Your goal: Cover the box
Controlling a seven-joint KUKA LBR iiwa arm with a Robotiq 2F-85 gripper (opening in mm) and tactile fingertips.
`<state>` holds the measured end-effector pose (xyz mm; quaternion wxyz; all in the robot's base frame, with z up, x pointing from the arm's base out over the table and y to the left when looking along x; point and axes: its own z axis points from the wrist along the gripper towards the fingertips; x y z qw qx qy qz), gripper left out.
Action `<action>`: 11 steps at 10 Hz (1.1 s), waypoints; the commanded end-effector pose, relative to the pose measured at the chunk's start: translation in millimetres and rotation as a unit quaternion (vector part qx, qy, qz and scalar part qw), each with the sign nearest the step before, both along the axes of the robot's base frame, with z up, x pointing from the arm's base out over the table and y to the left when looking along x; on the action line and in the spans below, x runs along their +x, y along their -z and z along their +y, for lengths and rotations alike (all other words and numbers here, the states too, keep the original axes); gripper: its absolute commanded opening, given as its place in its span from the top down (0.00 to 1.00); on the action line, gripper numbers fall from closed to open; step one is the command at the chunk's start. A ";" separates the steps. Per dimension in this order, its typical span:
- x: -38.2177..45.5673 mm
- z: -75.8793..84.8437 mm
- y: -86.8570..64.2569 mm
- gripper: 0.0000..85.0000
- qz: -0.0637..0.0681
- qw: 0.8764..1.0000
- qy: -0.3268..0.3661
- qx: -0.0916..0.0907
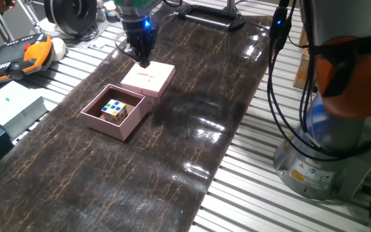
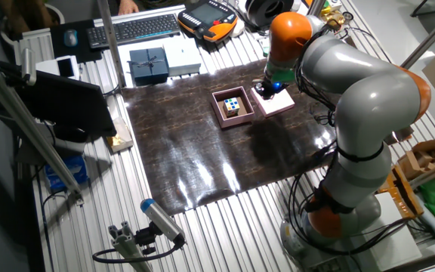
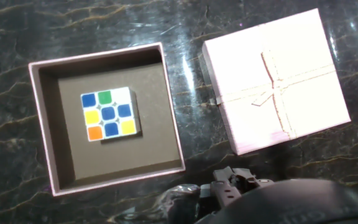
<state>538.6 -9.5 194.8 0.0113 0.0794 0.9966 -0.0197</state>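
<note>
**Open box and its lid side by side, tool above the lid**

The pale-pink box [image 1: 115, 111] sits open on the dark marbled mat [image 1: 172, 148] that covers the slatted worktop [image 1: 263, 187]. Its low walls frame a dark brown lining, and a small puzzle cube [image 3: 108, 114] with blue, yellow, green and orange stickers lies flat on the floor of the box, near the middle. The box stands level with all four walls showing in the hand view.

Just beside it, apart by a narrow strip of mat, lies the flat pink lid [image 3: 276, 81], top side up, with a thin crossed ribbon and a small bow tied on it. The lid is turned slightly relative to the box, so their facing edges are not quite parallel.

The tool [image 1: 140, 58] hangs over the far edge of the lid, with a blue light glowing on the wrist above it. Its tips are well clear of the lid, and the fingers are shut.

Off the mat, a dark blue gift box [image 2: 148, 65] and a white flat box [image 2: 181, 54] rest near a keyboard [image 2: 134, 29], and an orange-and-black handheld pendant [image 1: 15, 57] lies on the slats.
</note>
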 end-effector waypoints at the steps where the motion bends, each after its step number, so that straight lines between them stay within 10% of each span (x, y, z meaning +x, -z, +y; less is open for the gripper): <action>1: 0.0 -0.6 0.4 0.99 0.003 1.000 -0.002 0.005; 6: 2.8 -9.2 1.7 0.99 0.005 1.000 -0.006 0.017; 11: 3.2 -51.7 25.0 0.99 0.003 0.999 -0.039 0.018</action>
